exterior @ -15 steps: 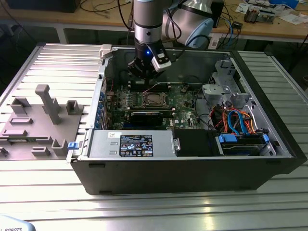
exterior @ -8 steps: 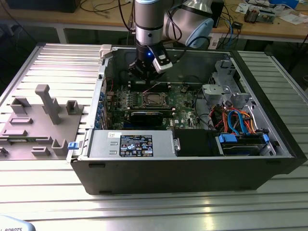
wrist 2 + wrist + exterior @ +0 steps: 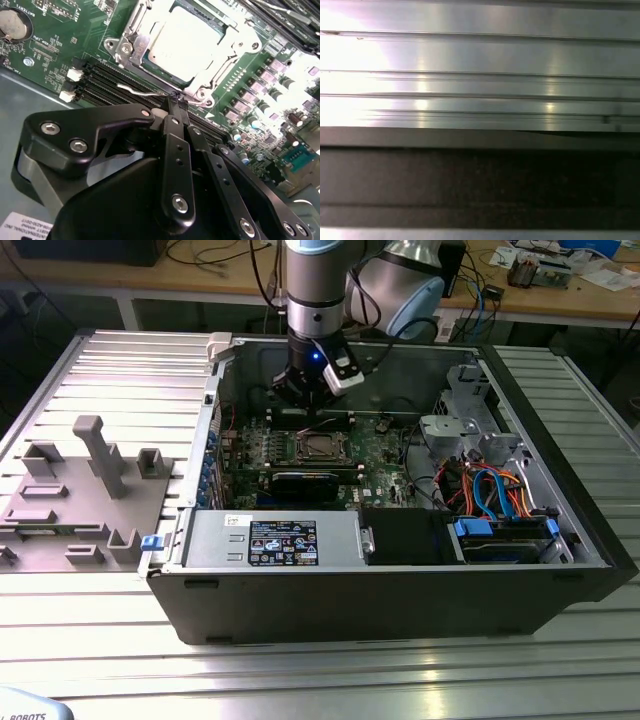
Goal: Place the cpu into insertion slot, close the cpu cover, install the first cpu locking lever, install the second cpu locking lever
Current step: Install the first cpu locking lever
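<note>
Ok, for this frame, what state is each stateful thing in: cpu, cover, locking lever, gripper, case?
cpu: seated in the insertion slot, pale face up.
cpu cover: closed down over the cpu, framing it.
locking lever: thin wire lever beside the socket, its end at the gripper's tips.
gripper: fingers drawn together at the lever's end, just off the socket's corner.
computer case: lying open, side panel off, motherboard exposed.

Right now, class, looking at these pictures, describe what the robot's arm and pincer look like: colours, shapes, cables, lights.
The arm is a silvery-grey tube with pale blue joint caps and a black band. A small blue light glows at its wrist, and a black cable trails beside it. The pincer is matte black, built of flat bolted links with silver screw heads, tapering to narrow tips.
</note>
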